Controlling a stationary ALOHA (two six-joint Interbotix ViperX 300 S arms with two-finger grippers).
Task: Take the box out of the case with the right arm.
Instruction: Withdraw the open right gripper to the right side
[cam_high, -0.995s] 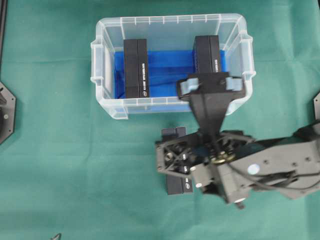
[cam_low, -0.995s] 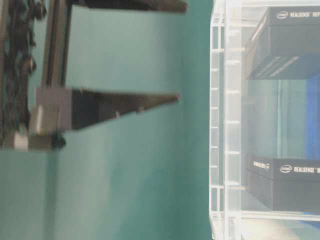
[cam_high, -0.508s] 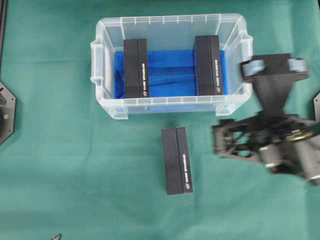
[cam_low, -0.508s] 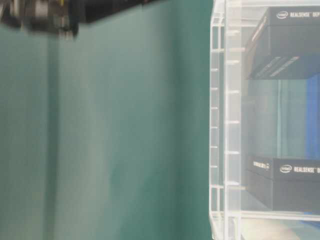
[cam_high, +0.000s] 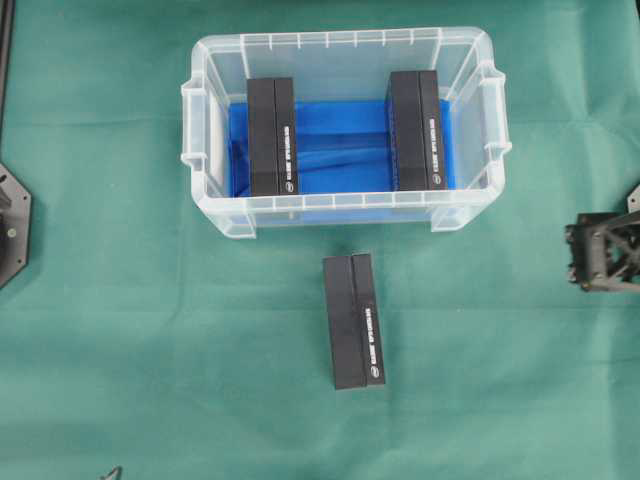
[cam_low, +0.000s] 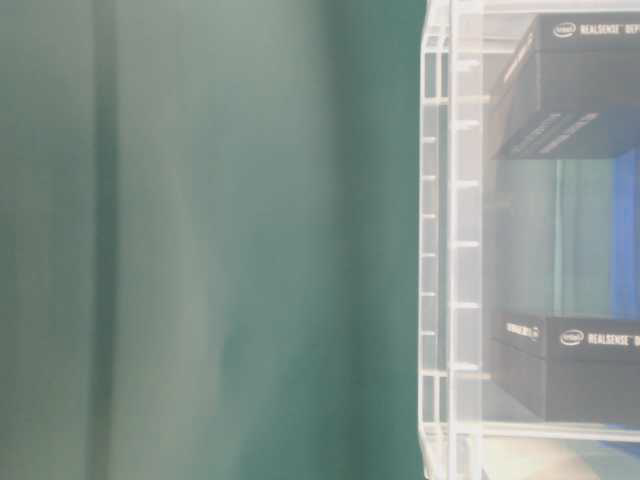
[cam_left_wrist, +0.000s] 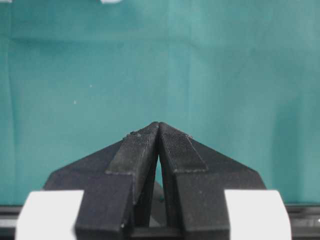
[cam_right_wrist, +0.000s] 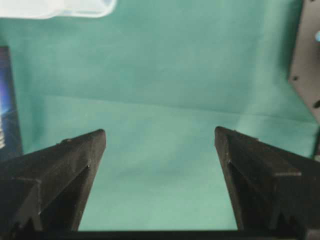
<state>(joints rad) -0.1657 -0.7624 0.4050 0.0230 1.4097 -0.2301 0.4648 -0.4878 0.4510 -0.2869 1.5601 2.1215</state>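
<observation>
The clear case (cam_high: 200, 120) stands at the top middle on green cloth, lined with a blue sheet. Two black boxes stand in it, one at the left (cam_high: 272, 137) and one at the right (cam_high: 416, 130); the table-level view shows both through the case wall (cam_low: 450, 250). A third black box (cam_high: 354, 320) lies on the cloth in front of the case. Only part of the right arm (cam_high: 603, 251) shows, at the right edge, well clear of the case. My right gripper (cam_right_wrist: 160, 131) is open over bare cloth, holding nothing. My left gripper (cam_left_wrist: 158, 124) is shut on nothing, also over bare cloth.
In the right wrist view a corner of the case (cam_right_wrist: 55, 7) shows at the top left, a box's edge (cam_right_wrist: 7, 100) at the left and a grey plate (cam_right_wrist: 305, 55) at the right. The left arm's base (cam_high: 10, 225) sits at the left edge.
The right arm has swung from the case's front right corner out to the right edge of the overhead view and has left the table-level view. The boxes have not moved.
</observation>
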